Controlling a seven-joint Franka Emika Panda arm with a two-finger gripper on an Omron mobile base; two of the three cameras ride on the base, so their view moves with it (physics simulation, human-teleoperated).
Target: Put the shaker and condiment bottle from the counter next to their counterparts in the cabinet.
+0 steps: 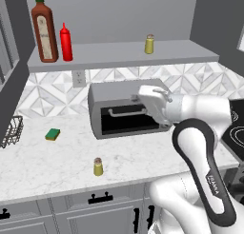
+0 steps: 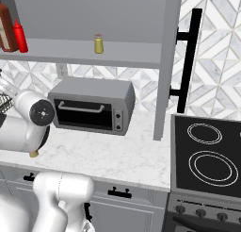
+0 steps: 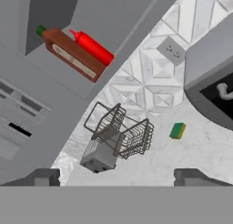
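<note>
Red condiment bottle (image 1: 66, 42): you see it shelved in the cabinet (image 1: 124, 55) — beside the brown bottle (image 1: 44, 31).
Shaker (image 1: 98, 167): on the counter (image 1: 47, 157).
Gripper (image 3: 116, 176): released — empty.

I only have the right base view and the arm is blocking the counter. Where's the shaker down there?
Observer: The shaker stands upright on the counter, near its front edge, in front of the oven.
Operator: Is the gripper holding anything?
Observer: No. The gripper is open with nothing between its tips, and it faces a wire basket.
Operator: Anything close to that shaker?
Observer: A green sponge lies farther back and to the left in the left base view, well apart from it.
</note>
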